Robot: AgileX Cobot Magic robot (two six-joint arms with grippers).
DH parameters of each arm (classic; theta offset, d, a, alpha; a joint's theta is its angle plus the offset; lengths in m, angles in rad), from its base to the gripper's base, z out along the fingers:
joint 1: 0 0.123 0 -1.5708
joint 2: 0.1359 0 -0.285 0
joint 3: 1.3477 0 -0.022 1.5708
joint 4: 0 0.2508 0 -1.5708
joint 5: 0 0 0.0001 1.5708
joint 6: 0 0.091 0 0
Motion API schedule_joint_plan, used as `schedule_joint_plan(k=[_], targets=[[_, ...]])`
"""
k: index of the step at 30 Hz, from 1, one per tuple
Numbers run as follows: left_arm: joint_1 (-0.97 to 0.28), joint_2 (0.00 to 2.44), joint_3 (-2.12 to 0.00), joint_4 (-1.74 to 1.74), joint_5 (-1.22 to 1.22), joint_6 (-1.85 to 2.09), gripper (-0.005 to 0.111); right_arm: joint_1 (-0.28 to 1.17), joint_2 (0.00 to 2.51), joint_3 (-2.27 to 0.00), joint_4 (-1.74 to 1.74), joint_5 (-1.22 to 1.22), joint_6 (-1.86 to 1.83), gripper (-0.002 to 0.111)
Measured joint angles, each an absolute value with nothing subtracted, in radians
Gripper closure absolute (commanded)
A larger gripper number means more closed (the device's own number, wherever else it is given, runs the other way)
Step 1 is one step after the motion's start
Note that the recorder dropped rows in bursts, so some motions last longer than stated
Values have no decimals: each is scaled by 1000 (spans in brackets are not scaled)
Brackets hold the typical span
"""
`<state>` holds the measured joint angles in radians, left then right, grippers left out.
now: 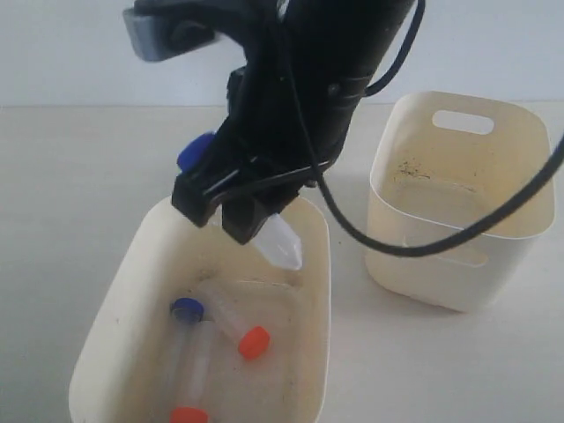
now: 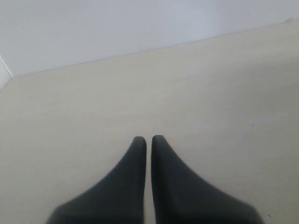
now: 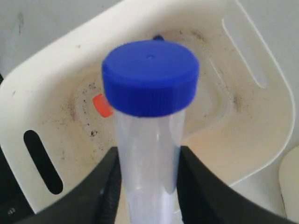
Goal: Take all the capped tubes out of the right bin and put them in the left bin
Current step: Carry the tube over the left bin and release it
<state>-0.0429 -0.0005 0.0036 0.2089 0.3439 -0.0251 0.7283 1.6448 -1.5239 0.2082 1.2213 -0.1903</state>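
Note:
My right gripper (image 1: 231, 220) reaches across the middle and hangs over the left bin (image 1: 106, 326). It is opening around a clear capped tube (image 1: 280, 242) with a blue cap (image 1: 194, 152), tilted above the bin's far end. In the right wrist view the tube (image 3: 150, 77) stands between the gripper's (image 3: 148, 151) black fingers, over the bin's speckled floor (image 3: 261, 135). Three capped tubes lie in the left bin: one blue-capped (image 1: 187, 308) and two orange-capped (image 1: 254, 342) (image 1: 189, 414). No tube shows in the right bin (image 1: 458, 264). My left gripper (image 2: 148, 138) is shut on nothing, over bare table.
A black cable (image 1: 414, 247) loops from the right arm in front of the right bin. The two bins stand side by side on a pale table (image 1: 79, 176), with a white wall behind.

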Motion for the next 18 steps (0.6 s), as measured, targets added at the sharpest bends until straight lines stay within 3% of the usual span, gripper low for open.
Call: schedule_joint_plan(k=[1, 2, 3, 4, 5, 6, 18], targets=[[-43, 0, 4, 209, 344, -25, 102, 738, 1657, -1524, 200, 1221, -190, 41], [-43, 0, 4, 209, 344, -25, 102, 742, 1666, -1524, 197, 1221, -190, 42], [-43, 0, 4, 209, 344, -25, 102, 745, 1677, -1524, 193, 1221, -183, 51], [-43, 0, 4, 209, 344, -25, 102, 747, 1687, -1524, 191, 1221, -160, 63], [-43, 0, 4, 209, 344, -25, 102, 747, 1694, -1524, 186, 1221, -130, 81], [-43, 0, 4, 209, 344, -25, 102, 747, 1701, -1524, 180, 1221, -87, 107], [-43, 0, 4, 209, 344, -25, 102, 747, 1690, -1524, 36, 1221, -15, 105]])
